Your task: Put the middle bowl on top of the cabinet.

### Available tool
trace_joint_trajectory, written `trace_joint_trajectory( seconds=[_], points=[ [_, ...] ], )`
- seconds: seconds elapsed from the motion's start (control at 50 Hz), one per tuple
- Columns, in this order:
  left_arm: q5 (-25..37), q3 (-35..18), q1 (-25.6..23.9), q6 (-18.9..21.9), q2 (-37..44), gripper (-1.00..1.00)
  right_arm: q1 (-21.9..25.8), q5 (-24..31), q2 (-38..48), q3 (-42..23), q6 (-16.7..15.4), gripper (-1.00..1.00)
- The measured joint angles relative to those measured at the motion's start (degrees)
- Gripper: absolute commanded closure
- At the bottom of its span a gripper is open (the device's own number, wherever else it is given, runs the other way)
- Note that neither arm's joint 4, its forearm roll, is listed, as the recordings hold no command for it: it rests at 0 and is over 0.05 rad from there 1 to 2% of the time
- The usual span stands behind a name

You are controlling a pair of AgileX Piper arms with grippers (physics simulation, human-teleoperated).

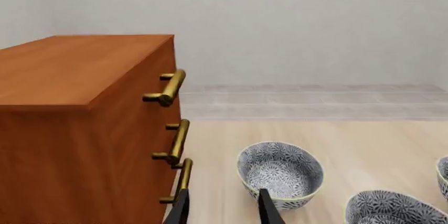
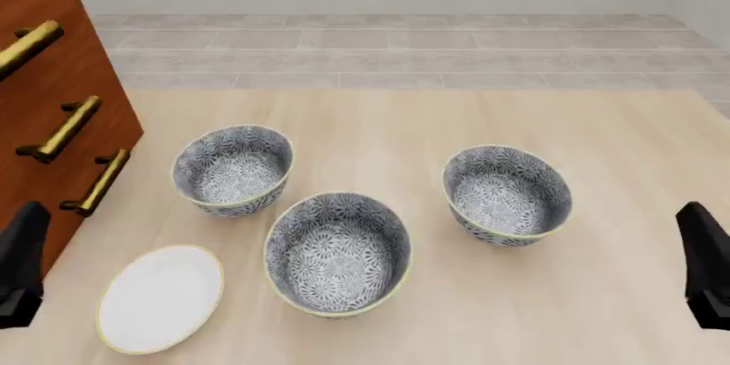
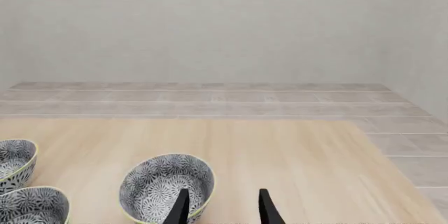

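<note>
Three blue-and-white floral bowls stand on the table. The middle bowl (image 2: 338, 252) is the nearest one, also seen low in the left wrist view (image 1: 395, 208) and the right wrist view (image 3: 31, 205). The reddish-brown cabinet (image 2: 68, 83) (image 1: 70, 77) with brass handles stands at the far left, its flat top bare. My left gripper (image 1: 224, 211) is open and empty, hovering near the cabinet's front, short of the left bowl (image 1: 280, 174). My right gripper (image 3: 222, 211) is open and empty, just short of the right bowl (image 3: 167, 187).
The left bowl (image 2: 232, 168) sits close to the cabinet, and the right bowl (image 2: 507, 192) is at centre right. A flat white yellow-rimmed plate (image 2: 160, 297) lies front left. Dark arm bodies show at the left edge (image 2: 20, 262) and right edge (image 2: 707, 262).
</note>
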Motion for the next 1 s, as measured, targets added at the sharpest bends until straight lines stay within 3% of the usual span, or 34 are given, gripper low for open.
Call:
trace_joint_trajectory(
  seconds=[0.44, 1.0],
  points=[
    [0.22, -1.15, -2.58, -0.7, 2.78, -1.0, -0.7, -0.77, 0.45, 0.48, -0.44, -1.0],
    [-4.47, -10.61, -16.23, 2.16, 24.04, -1.0, -1.47, -0.78, 0.55, 0.49, -0.91, -1.0]
  ],
)
